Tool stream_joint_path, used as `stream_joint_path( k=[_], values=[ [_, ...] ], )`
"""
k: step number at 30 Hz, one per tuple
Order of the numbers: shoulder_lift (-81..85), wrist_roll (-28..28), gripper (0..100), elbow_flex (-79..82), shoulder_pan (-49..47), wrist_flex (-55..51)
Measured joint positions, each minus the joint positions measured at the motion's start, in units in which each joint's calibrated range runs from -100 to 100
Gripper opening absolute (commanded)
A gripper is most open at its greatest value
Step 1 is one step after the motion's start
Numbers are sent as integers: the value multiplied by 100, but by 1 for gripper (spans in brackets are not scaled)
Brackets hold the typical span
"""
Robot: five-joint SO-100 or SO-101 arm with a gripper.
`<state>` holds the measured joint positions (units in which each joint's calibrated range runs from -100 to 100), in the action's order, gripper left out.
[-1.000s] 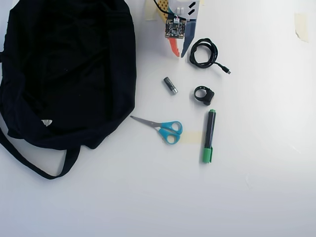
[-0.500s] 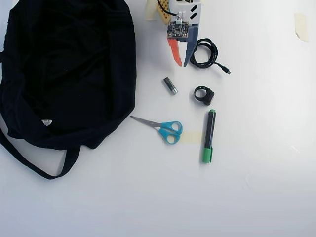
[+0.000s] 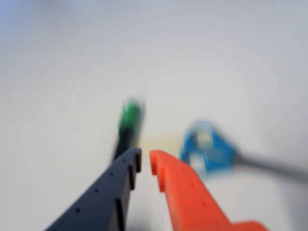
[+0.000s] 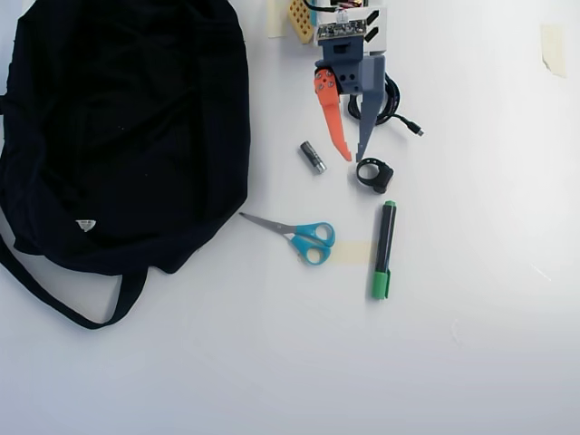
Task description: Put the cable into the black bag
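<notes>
The black cable (image 4: 391, 101) lies coiled on the white table at the top of the overhead view, partly under my arm, with its plug end (image 4: 418, 130) sticking out to the right. The black bag (image 4: 127, 127) lies flat at the left. My gripper (image 4: 352, 157) has an orange finger (image 4: 332, 113) and a dark grey finger (image 4: 366, 113). It hovers just past the cable, empty, its tips a narrow gap apart. The blurred wrist view shows the gripper (image 3: 145, 161) with nothing between its tips. The cable and the bag are out of that view.
A small battery (image 4: 313, 156) lies left of the fingertips and a black ring-shaped part (image 4: 373, 174) just below them. A green-capped marker (image 4: 384, 249) (image 3: 129, 118) and blue-handled scissors (image 4: 304, 237) (image 3: 207, 147) lie further out, beside a tape patch (image 4: 356, 253).
</notes>
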<state>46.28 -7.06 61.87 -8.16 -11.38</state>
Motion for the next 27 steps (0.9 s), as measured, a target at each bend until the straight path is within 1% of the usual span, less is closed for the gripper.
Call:
stream_joint_path(
  k=[3,5,14,19,22,27],
  values=[
    [-540,0,2,-425,0,773],
    [-955,0,2,-794,0,1013],
    [-2615,39,2,-2767,73,1108],
    [-3263,391,2,-3546,154,1108],
    [-3636,415,2,-4143,125,902],
    [-3935,420,2,-5283,184,-94]
  ],
)
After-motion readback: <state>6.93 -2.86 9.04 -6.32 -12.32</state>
